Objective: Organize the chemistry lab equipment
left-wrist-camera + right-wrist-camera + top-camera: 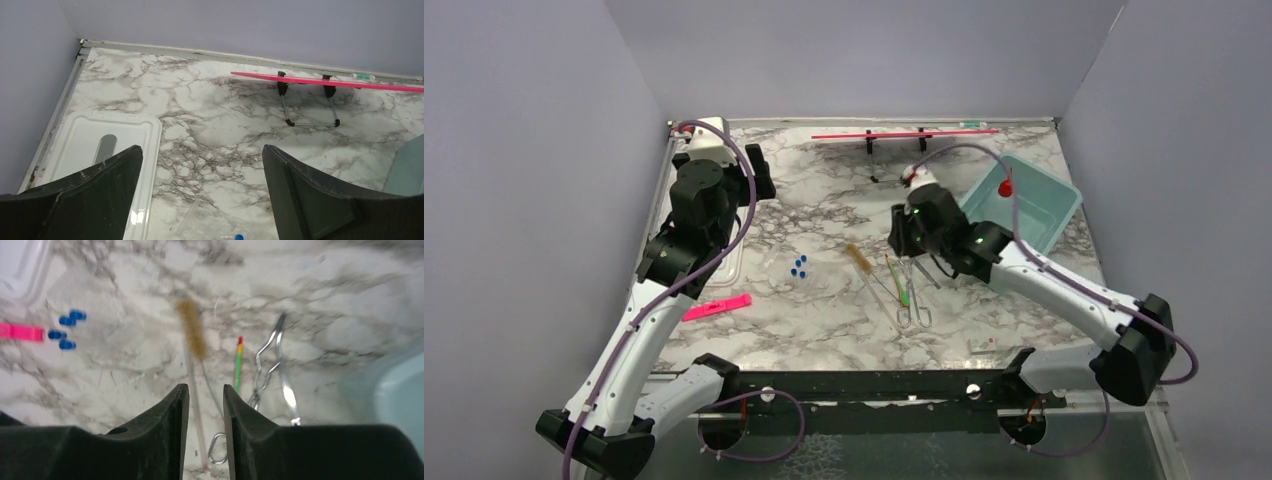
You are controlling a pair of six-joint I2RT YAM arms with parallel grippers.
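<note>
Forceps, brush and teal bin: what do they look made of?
Forceps: likely steel, polished; silvery with bright glints.
Brush: tan bristles, probably natural or nylon fibre, matte and fuzzy, on a thin wire-like stem.
Teal bin: likely moulded plastic, smooth, evenly coloured, with rounded corners.

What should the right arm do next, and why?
Probably lower the right gripper onto the thin rod, then close. Its jaws stand narrowly apart with nothing clearly between them, the rod shows through that gap, and the teal bin sits alongside.
</note>
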